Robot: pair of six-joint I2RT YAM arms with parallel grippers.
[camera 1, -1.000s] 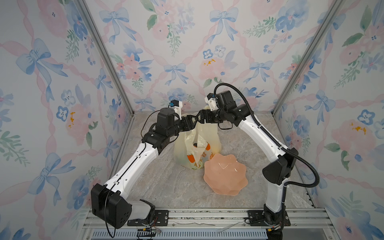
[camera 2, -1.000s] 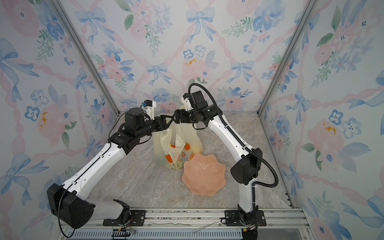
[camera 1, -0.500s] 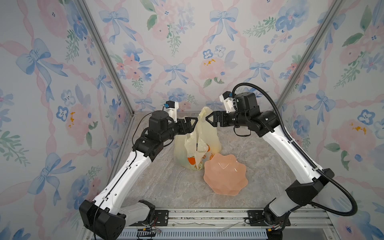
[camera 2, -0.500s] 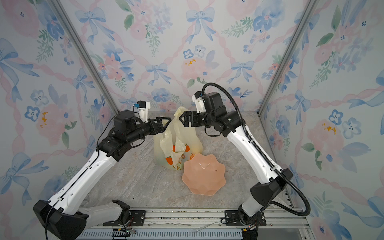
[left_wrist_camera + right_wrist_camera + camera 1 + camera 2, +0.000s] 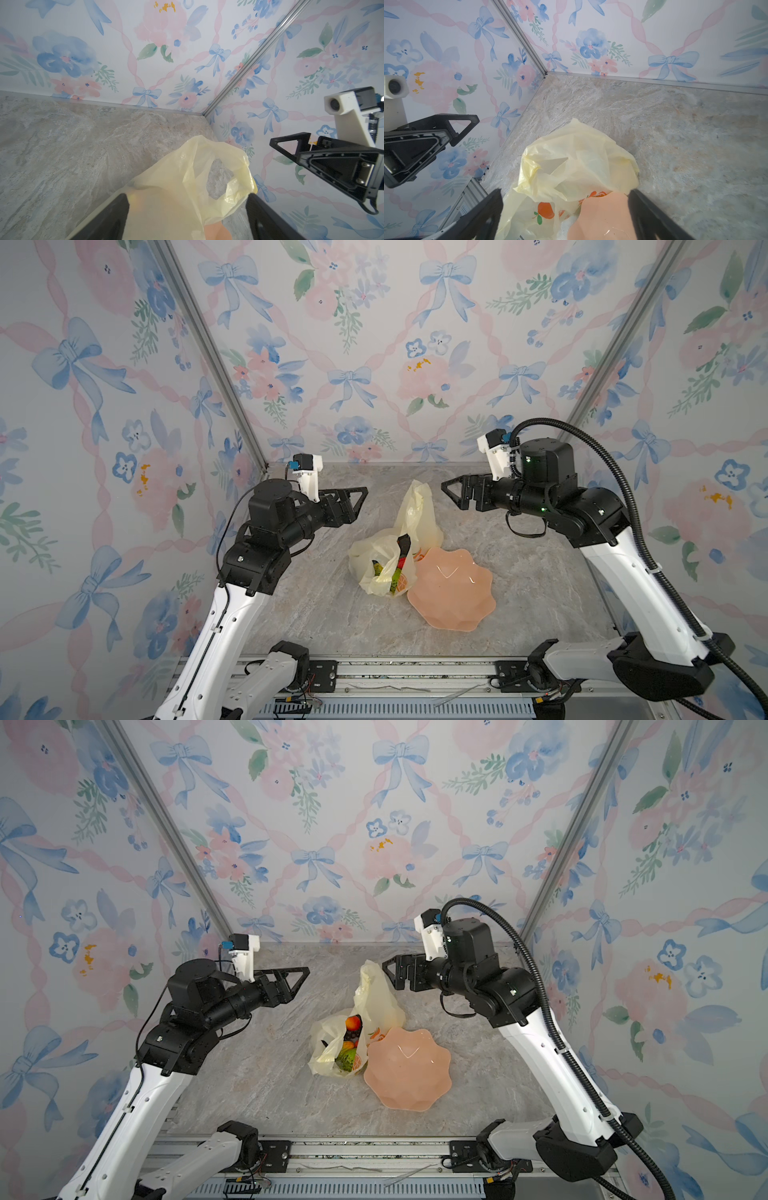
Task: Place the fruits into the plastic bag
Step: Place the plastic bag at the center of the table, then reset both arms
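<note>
The pale-yellow plastic bag [image 5: 417,516] [image 5: 376,998] sits slumped mid-table, one loop handle standing up at the back. Through its mouth the fruits [image 5: 352,1036] show: a red-yellow one on top, dark and green ones below; in a top view only slivers of the fruits [image 5: 397,562] show. My left gripper [image 5: 360,494] [image 5: 305,972] hangs open and empty, left of the bag and above the table. My right gripper [image 5: 445,486] [image 5: 386,966] is open and empty to the bag's right. In the wrist views, the bag [image 5: 187,182] [image 5: 577,164] lies beyond the spread jaws, untouched.
An empty pink scalloped dish [image 5: 453,593] [image 5: 407,1073] [image 5: 604,218] lies against the bag's front right side. Floral walls close the marble table [image 5: 316,622] on three sides. A metal rail [image 5: 374,672] runs along the front edge.
Both arms have drawn apart from the bag's top, left arm leftward, right arm rightward. The left jaws opened wider. The bag, let go, has slumped.
</note>
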